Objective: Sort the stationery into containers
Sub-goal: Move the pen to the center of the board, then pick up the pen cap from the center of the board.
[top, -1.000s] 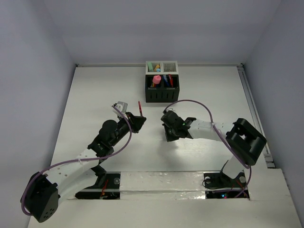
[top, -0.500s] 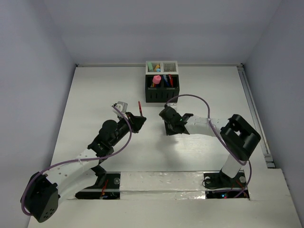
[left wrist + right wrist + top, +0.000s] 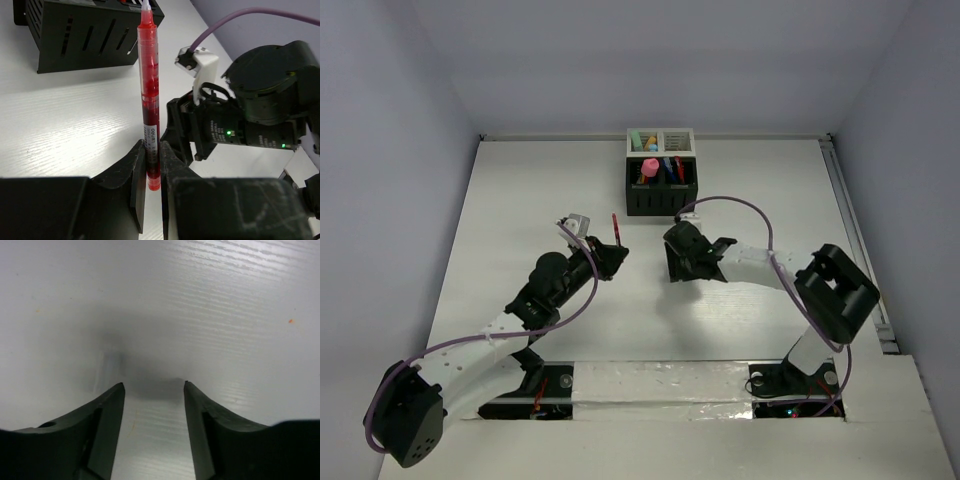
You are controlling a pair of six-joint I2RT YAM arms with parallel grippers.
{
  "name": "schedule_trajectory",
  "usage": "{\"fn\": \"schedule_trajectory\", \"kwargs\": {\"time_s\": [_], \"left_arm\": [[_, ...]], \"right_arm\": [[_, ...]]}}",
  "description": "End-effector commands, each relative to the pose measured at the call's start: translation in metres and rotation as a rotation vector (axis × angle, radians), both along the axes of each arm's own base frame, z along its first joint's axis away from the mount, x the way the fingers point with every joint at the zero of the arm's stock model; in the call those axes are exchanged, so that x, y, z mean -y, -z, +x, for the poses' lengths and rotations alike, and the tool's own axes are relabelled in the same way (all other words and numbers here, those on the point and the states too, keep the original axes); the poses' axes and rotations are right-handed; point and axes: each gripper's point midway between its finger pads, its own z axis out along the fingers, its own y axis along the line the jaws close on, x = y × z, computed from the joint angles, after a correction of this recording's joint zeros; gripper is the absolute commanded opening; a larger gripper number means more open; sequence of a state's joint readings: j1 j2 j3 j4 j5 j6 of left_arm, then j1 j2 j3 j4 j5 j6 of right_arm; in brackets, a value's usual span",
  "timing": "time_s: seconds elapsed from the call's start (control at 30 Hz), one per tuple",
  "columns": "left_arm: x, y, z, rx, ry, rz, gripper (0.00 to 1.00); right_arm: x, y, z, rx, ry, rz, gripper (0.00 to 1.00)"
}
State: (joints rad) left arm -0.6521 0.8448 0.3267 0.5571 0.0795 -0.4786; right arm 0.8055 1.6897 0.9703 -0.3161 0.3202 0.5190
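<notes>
Shows the delivery step for one pen: grips the red pen by its lower end in the closed left pincer, free end pointing toward the black container, apart from it above the mid surface. Leaves the right pincer parted and empty, low over bare surface on the near side of that container. Calls next, by judgement, for a carry farther and rightward, then a tip-down release into a pen compartment. Offers open room leftward; narrows the direct path beside the right arm; sets the white container behind, by the far edge.
</notes>
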Motion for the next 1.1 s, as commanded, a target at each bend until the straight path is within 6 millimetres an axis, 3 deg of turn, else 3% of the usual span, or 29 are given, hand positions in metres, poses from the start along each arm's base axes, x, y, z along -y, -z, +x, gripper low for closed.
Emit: {"fn": "schedule_trajectory", "kwargs": {"time_s": [0.0,0.13,0.23,0.33,0.37,0.43,0.7,1.07], "left_arm": [[0.003,-0.018,0.001,0.056,0.017,-0.040,0.00],[0.003,-0.018,0.000,0.057,0.019,-0.041,0.00],[0.003,-0.018,0.000,0.057,0.019,-0.043,0.00],[0.002,-0.018,0.000,0.057,0.012,-0.041,0.00],[0.002,-0.018,0.000,0.057,0.012,-0.041,0.00],[0.001,-0.019,0.000,0.060,0.011,-0.041,0.00],[0.001,-0.020,-0.001,0.063,0.011,-0.043,0.00],[-0.002,-0.021,-0.001,0.068,0.000,-0.044,0.00]], "right_arm": [[-0.007,-0.026,-0.004,0.025,-0.007,0.108,0.60],[-0.029,-0.026,-0.008,-0.009,-0.055,0.199,0.63],[-0.036,-0.025,0.000,-0.005,-0.060,0.197,0.63],[-0.047,-0.030,0.007,-0.004,-0.074,0.210,0.60],[-0.050,-0.022,0.005,-0.022,-0.081,0.189,0.58],[-0.049,-0.021,0.011,-0.021,-0.067,0.156,0.52],[-0.043,0.003,0.003,-0.068,-0.047,0.015,0.34],[-0.025,0.025,0.002,-0.080,-0.010,-0.113,0.35]]}}
